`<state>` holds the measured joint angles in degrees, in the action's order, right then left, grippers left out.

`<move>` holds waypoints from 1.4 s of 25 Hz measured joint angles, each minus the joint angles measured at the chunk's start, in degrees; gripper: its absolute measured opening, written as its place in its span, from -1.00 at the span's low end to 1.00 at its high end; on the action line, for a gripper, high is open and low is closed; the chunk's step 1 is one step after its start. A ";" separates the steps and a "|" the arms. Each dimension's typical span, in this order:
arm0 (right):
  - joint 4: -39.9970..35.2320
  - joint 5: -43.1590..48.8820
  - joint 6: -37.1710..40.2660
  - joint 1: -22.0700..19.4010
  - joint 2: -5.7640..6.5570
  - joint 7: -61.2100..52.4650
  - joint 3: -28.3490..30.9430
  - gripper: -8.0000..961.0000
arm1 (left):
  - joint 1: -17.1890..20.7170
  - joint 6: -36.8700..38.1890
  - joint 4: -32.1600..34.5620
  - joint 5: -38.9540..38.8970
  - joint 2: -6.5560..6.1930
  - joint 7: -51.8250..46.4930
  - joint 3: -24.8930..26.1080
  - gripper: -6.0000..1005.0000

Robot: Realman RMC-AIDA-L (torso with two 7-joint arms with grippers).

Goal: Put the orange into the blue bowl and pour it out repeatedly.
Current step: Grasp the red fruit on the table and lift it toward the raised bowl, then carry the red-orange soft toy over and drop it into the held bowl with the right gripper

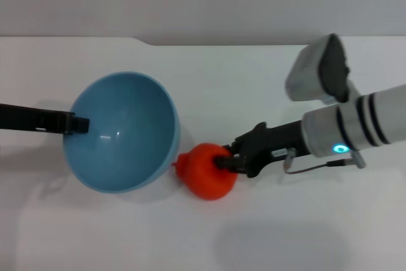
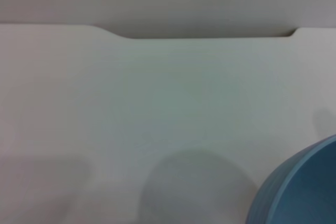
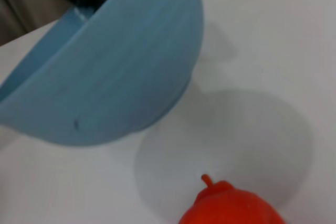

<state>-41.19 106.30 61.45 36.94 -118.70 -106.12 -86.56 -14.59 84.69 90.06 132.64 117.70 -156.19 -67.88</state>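
Note:
The blue bowl (image 1: 124, 134) is tilted, its empty inside facing the head camera. My left gripper (image 1: 78, 124) is shut on its left rim and holds it up. The bowl's edge shows in the left wrist view (image 2: 302, 192), and its outer wall in the right wrist view (image 3: 121, 72). The orange (image 1: 204, 171) is red-orange with a small stem nub and sits just beside the bowl's lower right rim. My right gripper (image 1: 227, 158) is closing on the orange's right side. The orange also shows in the right wrist view (image 3: 231, 208), with a round shadow on the table beyond it.
The white table (image 1: 254, 80) runs to a grey back wall, with a notch in its far edge (image 2: 126, 34). My right arm's white forearm and wrist camera housing (image 1: 320, 71) reach in from the right.

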 joint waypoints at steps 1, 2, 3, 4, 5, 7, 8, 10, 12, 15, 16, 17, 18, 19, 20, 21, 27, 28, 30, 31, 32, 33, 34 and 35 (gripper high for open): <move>-1.70 0.00 0.54 -1.38 0.06 -0.05 0.72 -0.22 | -0.30 0.02 -0.56 0.02 -0.02 0.02 -0.16 -0.99; -3.20 0.00 1.13 -2.46 0.11 -0.05 1.73 -0.37 | -0.65 0.03 -1.01 0.12 -0.03 0.03 -0.37 -0.99; -4.90 0.05 2.62 -3.81 0.15 -0.05 3.61 -0.45 | -1.01 0.05 -1.37 0.48 -0.03 0.03 -0.58 -0.99; -6.26 0.13 3.78 -4.87 0.18 -0.04 5.22 -0.53 | -1.35 0.05 -1.66 0.89 -0.01 0.02 -0.83 -0.99; -7.71 0.21 5.19 -6.09 0.20 0.00 7.10 -0.61 | -1.94 0.05 -2.07 1.89 0.04 -0.08 -1.42 -0.99; -11.34 0.31 7.66 -8.53 0.25 0.16 10.45 -0.77 | -3.09 0.08 -2.94 3.51 0.14 -0.37 -2.99 -0.99; -13.47 0.39 8.99 -9.95 0.29 0.16 12.11 -0.80 | -3.83 0.08 -3.58 4.10 0.13 -0.45 -3.98 -0.99; -18.36 0.49 11.92 -12.57 0.34 0.18 15.19 -0.85 | -5.36 0.00 -5.16 4.49 0.13 -0.54 -5.81 -0.99; -22.69 0.52 15.54 -14.46 0.38 0.19 17.95 -0.91 | -7.83 -0.14 -7.87 4.58 0.14 -0.81 -8.13 -0.99; -29.90 0.54 23.00 -16.07 0.25 0.19 21.48 -0.92 | -11.84 -0.66 -12.30 4.59 0.22 -1.41 -11.83 -0.99; -31.43 0.55 25.01 -16.07 0.19 0.19 21.84 -0.93 | -13.29 -0.94 -13.60 4.52 0.34 -1.63 -13.25 -0.99; -32.76 0.55 27.24 -15.90 0.18 0.18 21.98 -0.93 | -14.75 -1.47 -14.99 4.57 0.39 -1.98 -14.75 -0.99; -33.59 0.55 28.64 -15.64 0.17 0.08 21.95 -0.94 | -16.21 -1.99 -16.38 4.59 0.47 -2.43 -16.61 -0.99; -34.20 0.55 30.38 -14.77 0.13 -0.11 21.01 -0.93 | -19.02 -3.27 -18.51 4.56 0.64 -3.50 -19.95 -0.99; -34.20 0.55 30.38 -14.77 0.13 -0.11 21.01 -0.91 | -19.02 -3.27 -18.51 4.56 0.64 -3.50 -19.95 -0.99; -34.21 0.55 30.81 -14.37 0.10 -0.13 20.44 -0.90 | -20.15 -3.76 -19.36 4.55 0.71 -3.96 -21.38 -0.99; -33.11 3.60 30.69 -11.81 0.17 -1.31 13.58 -0.81 | -24.61 -5.56 -20.84 3.69 1.18 -5.34 -25.90 -0.99; -33.04 5.64 30.45 -11.25 0.12 -2.47 12.38 -0.79 | -24.61 -5.56 -20.84 3.69 1.18 -5.34 -25.90 -0.99; -32.97 8.72 29.84 -10.35 0.01 -4.73 10.66 -0.76 | -24.87 -5.60 -20.73 3.44 1.19 -5.52 -26.04 -0.99; -32.92 10.08 29.47 -9.95 -0.02 -5.90 9.89 -0.75 | -24.92 -5.61 -20.70 3.25 1.19 -5.59 -26.10 -0.99; -32.90 10.84 29.04 -9.59 -0.02 -6.84 9.27 -0.73 | -24.92 -5.63 -20.69 3.21 1.15 -5.61 -26.16 -0.99; -32.92 11.05 28.85 -9.49 -0.03 -7.20 9.03 -0.72 | -24.86 -5.64 -20.68 3.17 1.13 -5.61 -26.16 -0.99; -33.43 11.12 28.49 -9.49 -0.05 -7.54 9.02 -0.70 | -24.76 -5.66 -20.68 3.17 1.07 -5.62 -26.17 -0.99; -33.84 11.00 28.41 -9.58 -0.08 -7.56 9.27 -0.69 | -24.61 -5.67 -20.68 3.17 1.03 -5.62 -26.19 -0.99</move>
<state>-75.03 117.30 89.86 27.36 -118.78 -113.68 -77.29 -39.20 79.02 69.39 135.80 118.73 -161.81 -94.06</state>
